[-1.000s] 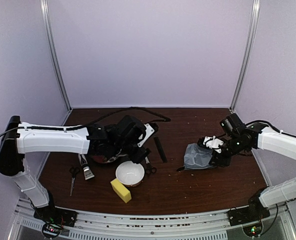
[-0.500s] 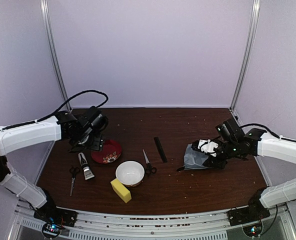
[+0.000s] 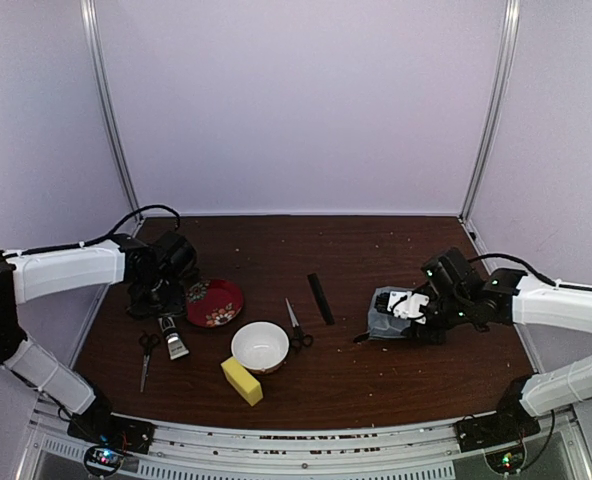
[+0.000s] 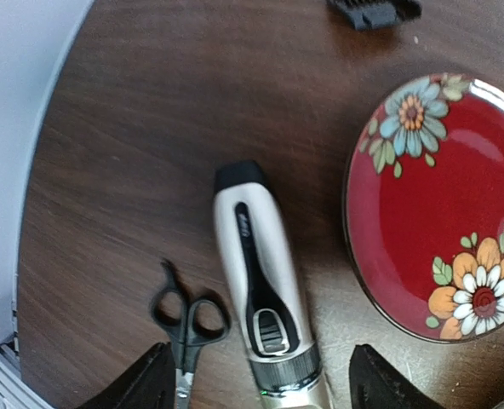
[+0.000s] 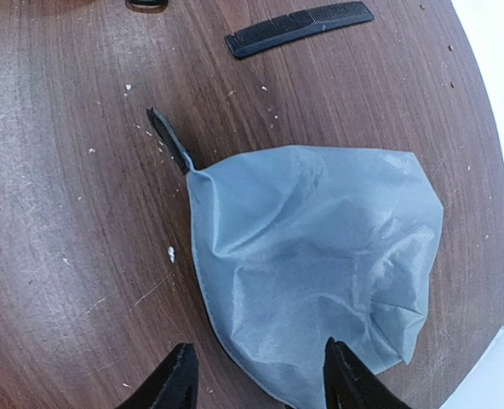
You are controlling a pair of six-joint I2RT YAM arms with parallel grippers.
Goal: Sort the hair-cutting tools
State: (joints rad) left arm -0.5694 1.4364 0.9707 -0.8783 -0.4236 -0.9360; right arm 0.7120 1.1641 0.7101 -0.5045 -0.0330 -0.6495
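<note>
The sorting looks barely begun: all five tools lie loose on the tabletop [image 3: 376,250], none gathered with another. The left pincer [image 4: 260,383] hangs open low over the clipper [image 4: 265,290], its two fingers spread either side of the clipper's silver blade end without touching it. This reads as the approach to a first pick. The clipper lies flat, black cap pointing away from the pincer, with the scissors [image 4: 186,319] just beside it on the outer side and the red flowered plate [image 4: 431,213] close on the other. The next move seems to call for lowering straight down and closing across the clipper's narrow body. The fingers must stay clear of the scissor handles and the plate rim, since both sit near enough to be nudged. The clipper's smooth rounded shell may slip, so a grip near its middle looks safer than one at the blade. Farther in, the second scissors [image 3: 295,325] rest beside the white bowl [image 3: 260,346], a yellow sponge [image 3: 242,381] lies in front of the bowl, and the comb [image 5: 299,27] lies alone toward the centre. The right pincer [image 5: 260,379] is open too, holding nothing, poised over a crumpled grey-blue pouch [image 5: 312,256]. That pouch may be where the tools are meant to go, though nothing shows that for certain.
</note>
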